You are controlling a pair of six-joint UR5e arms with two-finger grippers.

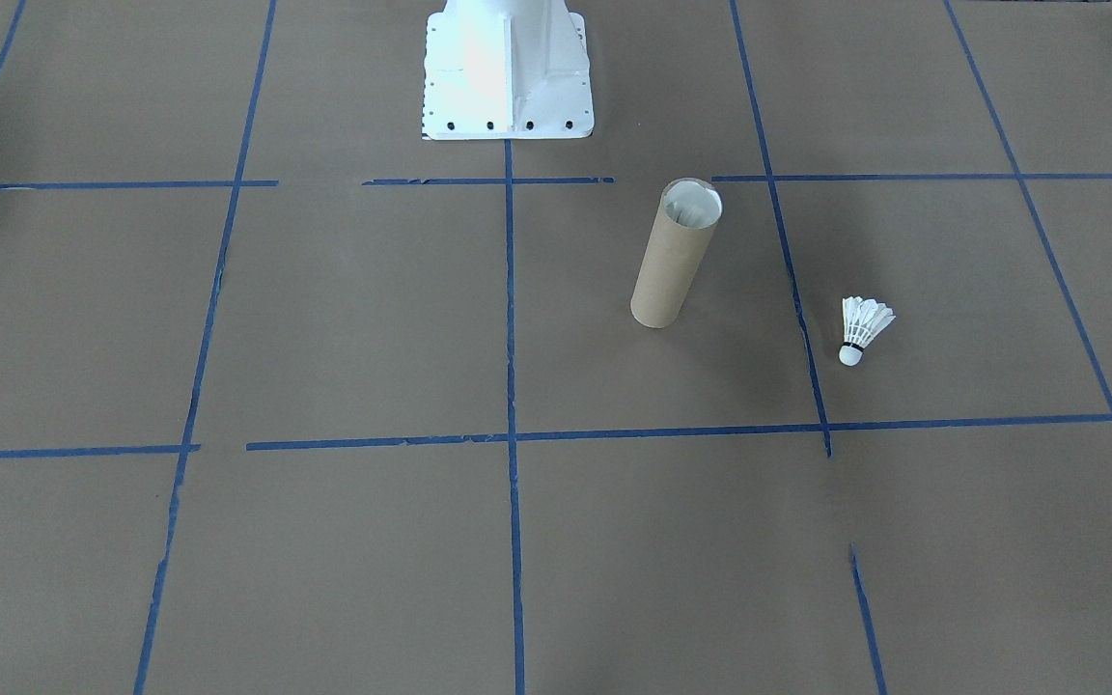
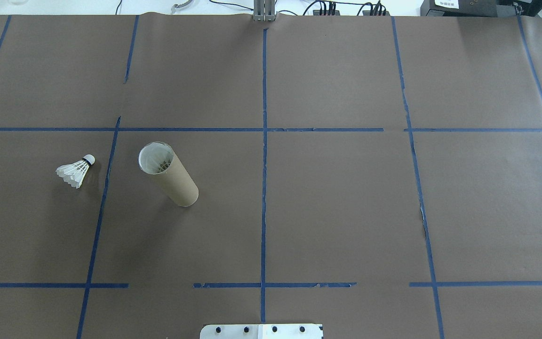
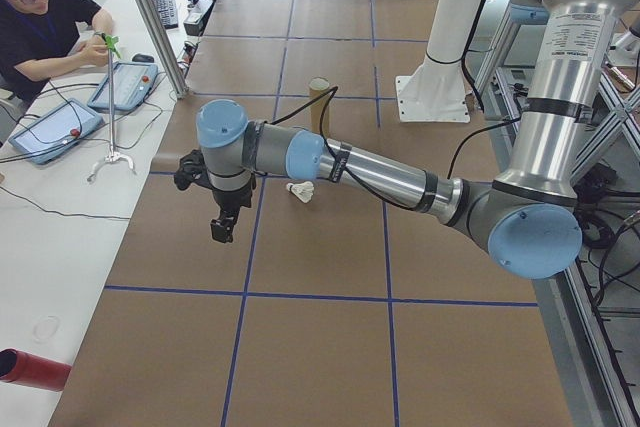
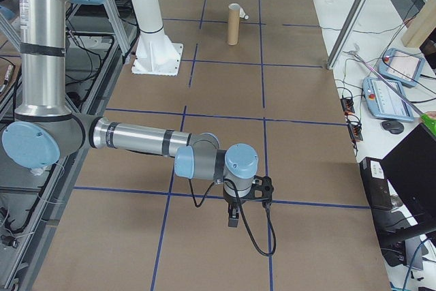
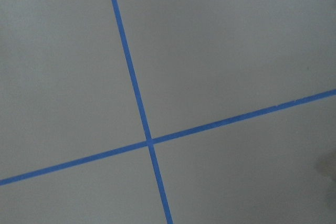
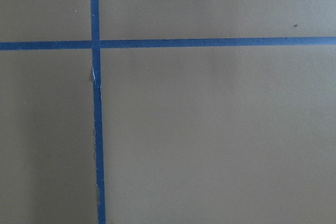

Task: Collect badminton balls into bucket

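Shuttlecock (image 2: 76,172), one loose, white feathers, dark band, cork tip; on its side on counter (image 2: 337,207) just beside tube (image 2: 168,173). One tube, brown cardboard, upright, feathers visible inside. Left pincer (image 3: 222,227) on outstretched arm, pointing down above counter; right pincer (image 4: 233,217) likewise, well apart. Cannot tell openness of either.
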